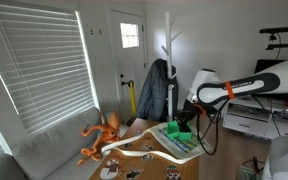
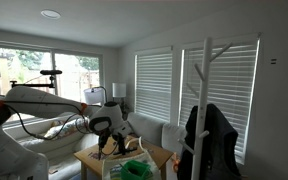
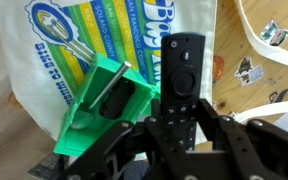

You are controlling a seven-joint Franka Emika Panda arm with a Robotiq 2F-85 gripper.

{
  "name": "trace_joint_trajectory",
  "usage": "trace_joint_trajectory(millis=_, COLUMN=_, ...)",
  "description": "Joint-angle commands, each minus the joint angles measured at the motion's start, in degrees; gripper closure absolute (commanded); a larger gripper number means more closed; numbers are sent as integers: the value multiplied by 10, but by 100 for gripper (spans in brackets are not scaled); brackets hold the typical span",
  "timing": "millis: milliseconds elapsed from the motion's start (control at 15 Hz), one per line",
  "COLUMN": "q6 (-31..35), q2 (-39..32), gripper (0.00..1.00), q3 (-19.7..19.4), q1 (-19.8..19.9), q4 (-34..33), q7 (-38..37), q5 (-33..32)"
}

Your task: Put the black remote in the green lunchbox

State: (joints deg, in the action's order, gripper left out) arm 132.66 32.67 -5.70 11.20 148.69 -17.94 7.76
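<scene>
In the wrist view my gripper (image 3: 177, 128) is shut on the black remote (image 3: 180, 78), which sticks out ahead of the fingers, buttons facing the camera. The green lunchbox (image 3: 96, 112) sits just to the left of the remote, open, resting on a pale striped printed tote bag (image 3: 74, 40). In both exterior views the gripper (image 1: 183, 122) (image 2: 108, 143) hangs over the wooden table, close above the green lunchbox (image 1: 176, 132) (image 2: 136, 170). The remote is too small to make out there.
A white curved bag strap (image 1: 144, 150) and small dark bits lie on the wooden table (image 1: 189, 170). An orange plush toy (image 1: 102, 135) sits on the grey sofa. A white coat stand with a dark jacket (image 1: 154, 90) stands behind the table.
</scene>
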Motion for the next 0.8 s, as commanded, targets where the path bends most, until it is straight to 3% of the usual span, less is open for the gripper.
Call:
trace_joint_trajectory(millis=0, q6=-2, q2=4, gripper=60, q3=4, q1=4, q4=1, q7=-2, q5=4)
trace_joint_trajectory(millis=67, q6=-2, q2=6, gripper=60, q3=5, q1=4, q4=2, q7=-5, q5=4)
trace_joint_trajectory(millis=133, q6=-2, q2=6, gripper=85, q3=5, q1=4, q4=3, q7=-6, q5=4)
trace_joint_trajectory(millis=200, q6=15, q2=-6, gripper=85, q3=21, q1=30, q4=-3, q7=-71, q5=0)
trace_joint_trajectory(millis=333, q6=-5, q2=-20, gripper=85, q3=14, q1=46, q4=-19, q7=-107, q5=5)
trace_joint_trajectory(millis=733, q6=-105, q2=-73, gripper=85, q3=-45, q1=67, q4=-64, q7=-126, q5=62)
